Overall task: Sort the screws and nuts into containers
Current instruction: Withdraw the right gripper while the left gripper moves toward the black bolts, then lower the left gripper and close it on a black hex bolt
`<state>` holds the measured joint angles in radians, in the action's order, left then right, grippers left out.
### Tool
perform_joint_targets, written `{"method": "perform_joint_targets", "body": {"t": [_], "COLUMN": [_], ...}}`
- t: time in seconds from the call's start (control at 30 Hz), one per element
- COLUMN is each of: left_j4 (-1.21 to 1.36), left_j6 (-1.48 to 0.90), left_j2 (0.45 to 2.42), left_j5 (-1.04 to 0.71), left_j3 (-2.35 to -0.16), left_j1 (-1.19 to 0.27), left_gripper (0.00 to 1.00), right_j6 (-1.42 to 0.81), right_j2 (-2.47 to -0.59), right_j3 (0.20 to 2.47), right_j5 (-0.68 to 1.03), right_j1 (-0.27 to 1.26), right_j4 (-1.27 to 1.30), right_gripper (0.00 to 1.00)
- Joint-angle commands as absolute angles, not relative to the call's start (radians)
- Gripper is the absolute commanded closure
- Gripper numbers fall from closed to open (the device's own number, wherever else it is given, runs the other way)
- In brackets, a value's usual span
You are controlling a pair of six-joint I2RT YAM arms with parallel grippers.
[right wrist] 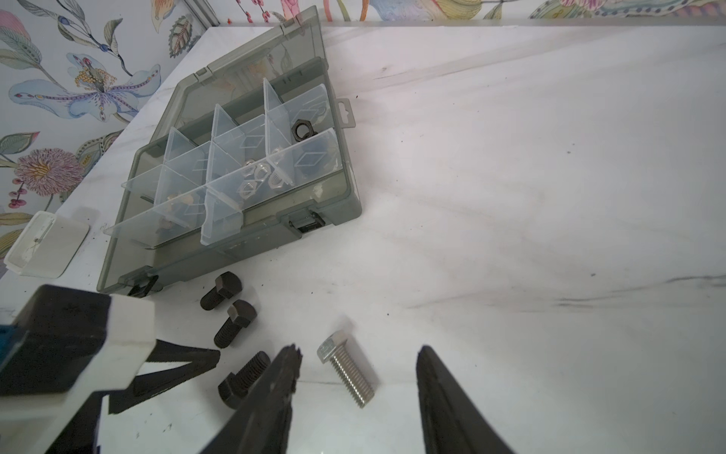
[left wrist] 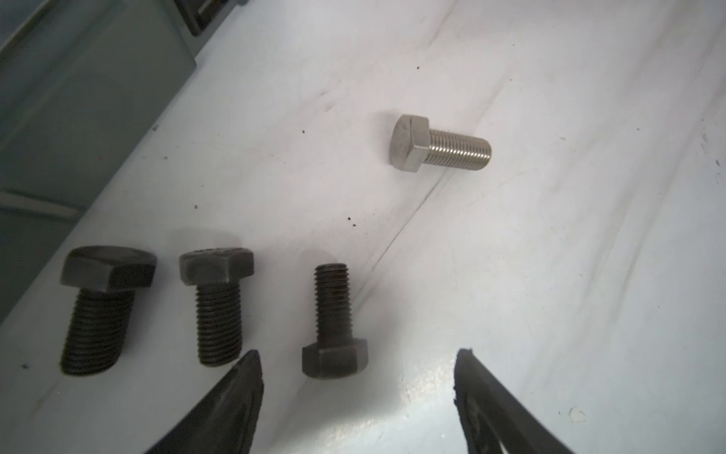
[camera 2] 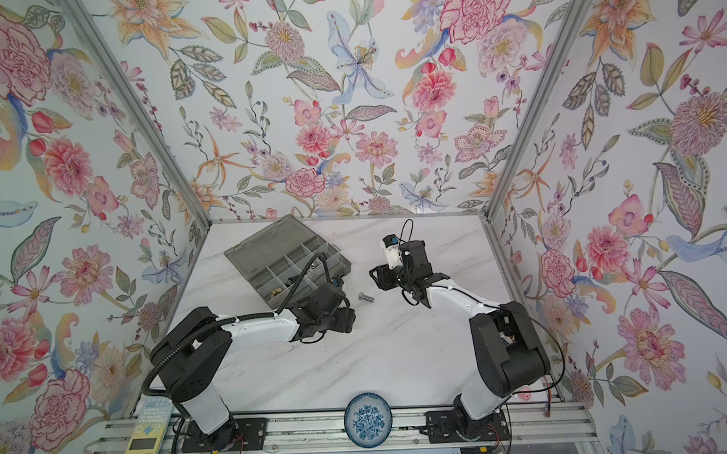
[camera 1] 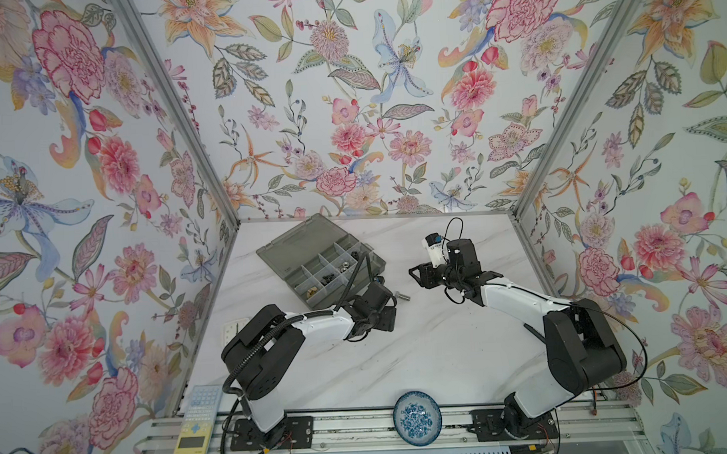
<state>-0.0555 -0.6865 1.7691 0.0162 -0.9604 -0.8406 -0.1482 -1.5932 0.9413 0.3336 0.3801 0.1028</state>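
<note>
My left gripper (left wrist: 358,351) is released, jaws apart and empty, over the marble table (left wrist: 550,275). Three black hex bolts (left wrist: 218,302) lie in a row before it, near the grey organizer box (right wrist: 235,251). The silver hex bolt (left wrist: 440,145) lies apart from them. My right gripper (right wrist: 358,348) is likewise released and empty. Nuts (right wrist: 255,177) sit in the compartments.

The counter (camera 1: 420,359) is white marble with thin grey veins. The box (right wrist: 251,243) is smoky grey and see-through, its dividers (right wrist: 226,125) clear. Three black bolts (left wrist: 334,322), one silver bolt (left wrist: 440,143). The dish (camera 1: 416,401) has a blue-and-white flower pattern. The walls (camera 1: 348,91) show pink, orange and blue blossoms.
</note>
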Motion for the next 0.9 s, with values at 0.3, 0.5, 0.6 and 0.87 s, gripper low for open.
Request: {"method": "perform_joint_targets", "body": {"t": [0.3,0.5,0.6,0.87], "left_j4": [-0.111,-0.132,-0.135,-0.163], "left_j6": [-0.678,-0.672,-0.67,-0.664], "left_j2": [1.845,1.862,1.871,1.876], "left_j5": [0.058,0.073,0.068,0.068], "left_j3": [-1.029,-1.042,-1.046,-1.06], "left_j1": [-0.857,-0.855,-0.854,-0.856], "left_gripper": [0.25,0.25,0.3,0.47], "right_j6": [-0.177,-0.185,-0.187,-0.194], "right_j2": [-1.571,-1.572,-1.57,-1.571], "right_j3": [0.887,0.879,0.876,0.869], "right_j5": [0.372,0.379,0.381,0.386], "right_j1": [0.343,0.337,0.333,0.329], "right_j4": [0.144,0.153,0.155,0.167], "right_gripper": [0.48,0.47,0.47,0.47]}}
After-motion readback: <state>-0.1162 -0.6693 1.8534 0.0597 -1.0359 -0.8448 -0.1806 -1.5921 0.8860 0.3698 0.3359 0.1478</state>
